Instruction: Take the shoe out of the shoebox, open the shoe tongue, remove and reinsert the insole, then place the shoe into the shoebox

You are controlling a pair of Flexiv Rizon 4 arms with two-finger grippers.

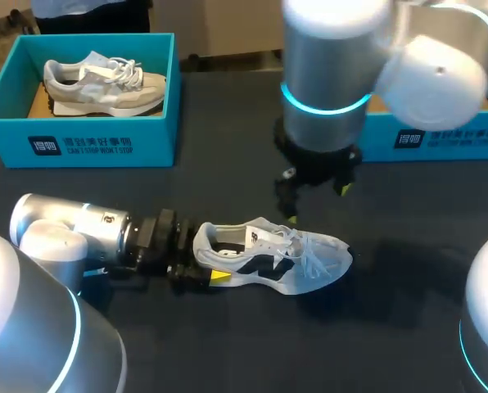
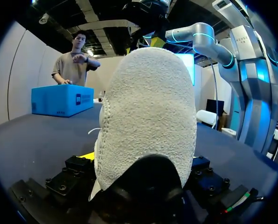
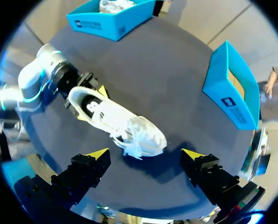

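While my left gripper (image 1: pixel 205 257) clamps the heel of the shoe (image 1: pixel 268 260), standing on the table (image 1: pixel 309 344), my right gripper (image 1: pixel 316 201) hangs open above its laces (image 1: pixel 304 248); I'd pinch the tongue's (image 1: pixel 266 237) top edge and lift gently toward the toe.

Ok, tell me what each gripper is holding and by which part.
The left gripper holds the white shoe by its heel, a finger on each side. The right gripper, open above the shoe, holds nothing.
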